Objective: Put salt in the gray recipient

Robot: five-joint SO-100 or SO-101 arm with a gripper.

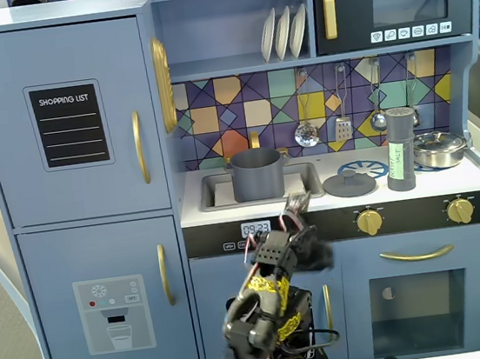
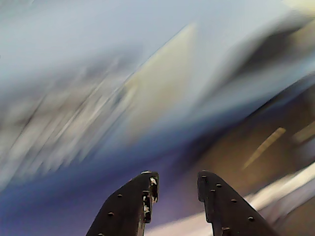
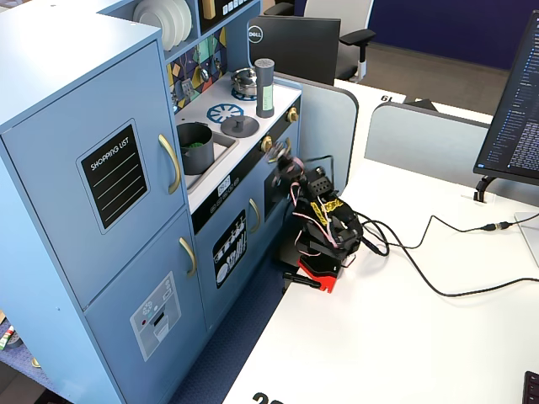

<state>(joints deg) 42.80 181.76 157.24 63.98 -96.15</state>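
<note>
While the arm sits folded low in front of the toy kitchen, I log the gripper (image 2: 174, 189) as partly open and empty: the wrist view, otherwise motion-blurred, shows clear space between the two dark fingers and nothing held.

Salt shaker (image 1: 400, 148): stands upright on the counter, above the gripper and well off to its right in a fixed view, well apart from it. It is near the flat gray lid (image 1: 349, 183) and the shiny silver pan (image 1: 439, 149); I cannot tell whether it touches either.

Gray pot (image 1: 257, 174): sits in the sink recess, above the gripper and only slightly to its left in the same view. Something green shows inside it from another fixed view (image 3: 195, 145).

Handling judgement: the shaker looks rigid and light, probably wood or plastic, with a smooth round wall that could slip or roll between flat fingers. Being tall and slim, it will tip easily if nudged. I would close on the mid-body, near the top edge of the pale green label, fingers square to the axis.

Count:
- salt shaker: one
- gray pot: one
- lid: one
- silver pan: one
- white plates on the shelf (image 1: 284, 32): three
- hanging utensils on the backsplash: four I can make out
- yellow stove knobs (image 1: 369, 221): two
</note>
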